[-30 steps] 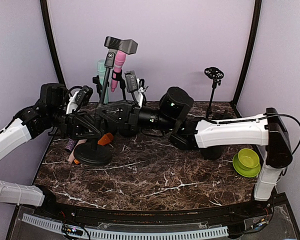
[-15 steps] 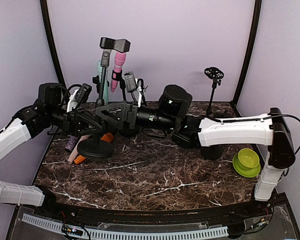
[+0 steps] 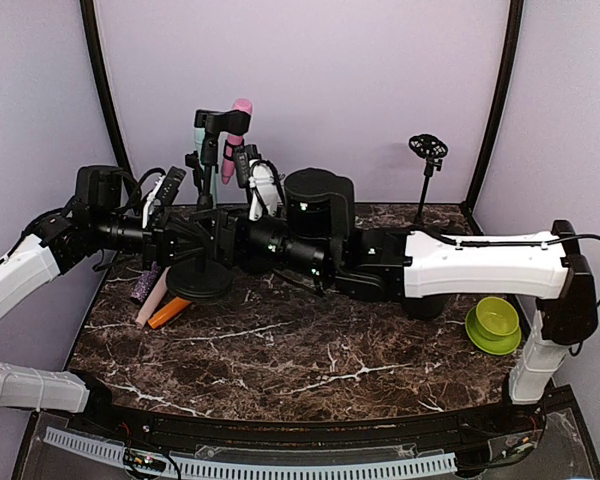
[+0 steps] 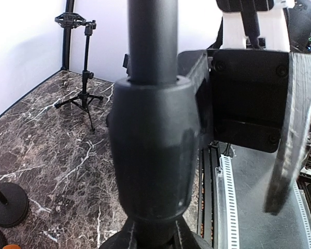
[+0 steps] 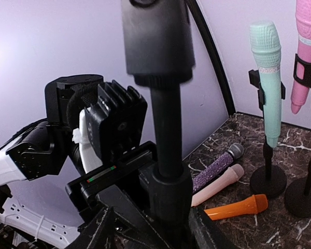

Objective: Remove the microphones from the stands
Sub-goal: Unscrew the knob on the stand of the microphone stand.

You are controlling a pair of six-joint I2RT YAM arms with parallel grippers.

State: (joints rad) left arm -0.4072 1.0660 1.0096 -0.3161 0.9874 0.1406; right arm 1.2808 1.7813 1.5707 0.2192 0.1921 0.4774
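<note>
Now, left gripper [image 3: 187,245] clamps the stand [image 3: 200,283] by its pole, right gripper [image 3: 225,240] straddles it with jaws apart, and the empty black microphone [image 3: 220,121] clip perches at twelve o'clock atop that upright pole, well above both.

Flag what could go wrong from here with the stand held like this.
1. The left end effector clamps the stand, and the open right end effector straddles the same pole alongside; they could collide.
2. The teal mic and pink mic, on their own stands close behind, could be knocked over.
3. The orange mic lies near the base and could get shoved.
</note>
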